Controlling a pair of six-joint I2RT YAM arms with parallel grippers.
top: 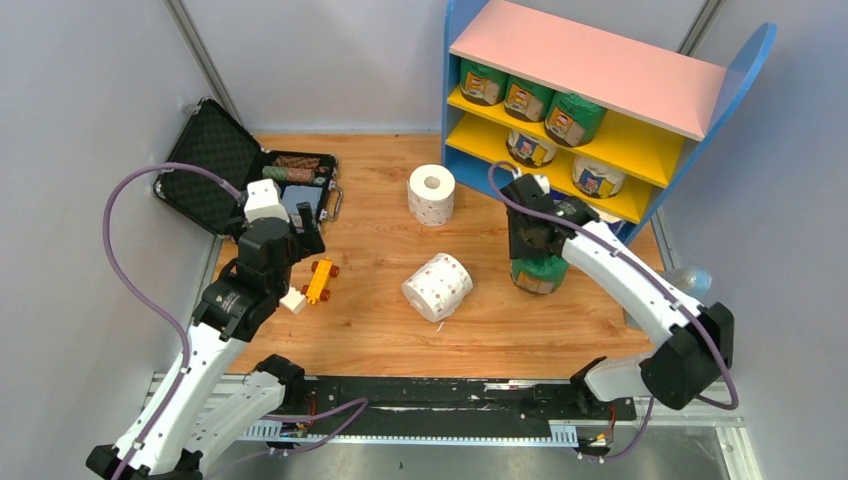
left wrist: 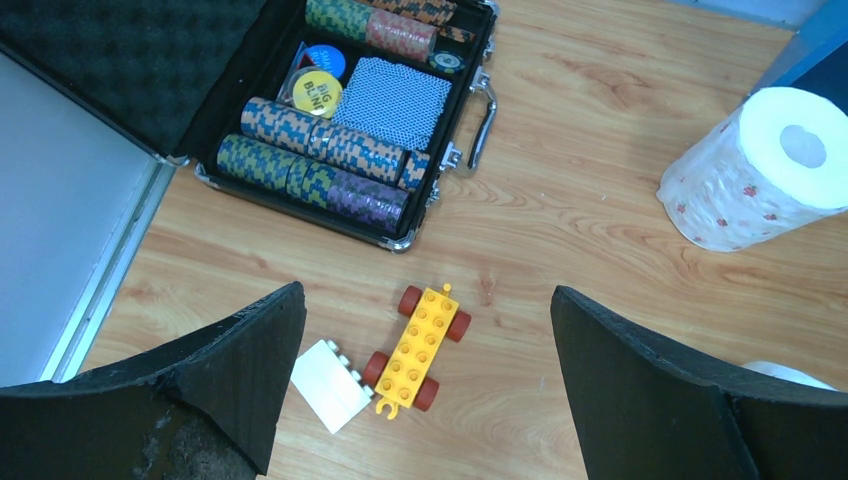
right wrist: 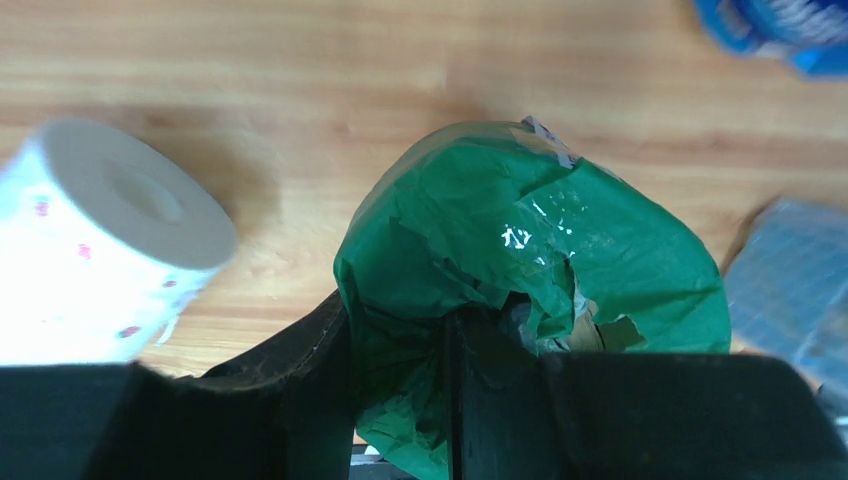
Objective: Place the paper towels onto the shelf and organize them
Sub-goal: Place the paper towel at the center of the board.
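Observation:
The shelf (top: 590, 60) stands at the back right. Three green-wrapped paper towels (top: 528, 98) sit on its upper yellow board and two cream ones (top: 598, 177) on the lower. My right gripper (top: 535, 238) (right wrist: 400, 330) is shut on the top wrapping of a green-wrapped roll (top: 540, 273) (right wrist: 530, 240) held in the air above the table in front of the shelf. One bare dotted roll (top: 431, 194) (left wrist: 760, 170) stands upright mid-table. Another dotted roll (top: 437, 286) (right wrist: 100, 240) lies on its side. My left gripper (top: 300, 240) (left wrist: 427, 295) hangs open above the table's left side, holding nothing.
An open black case (top: 215, 165) (left wrist: 350, 120) of poker chips lies at the back left. A yellow toy car (top: 320, 280) (left wrist: 418, 347) and a white brick (top: 293, 300) (left wrist: 330, 385) lie under my left gripper. A pale wrapped item (top: 690, 280) sits by the right table edge.

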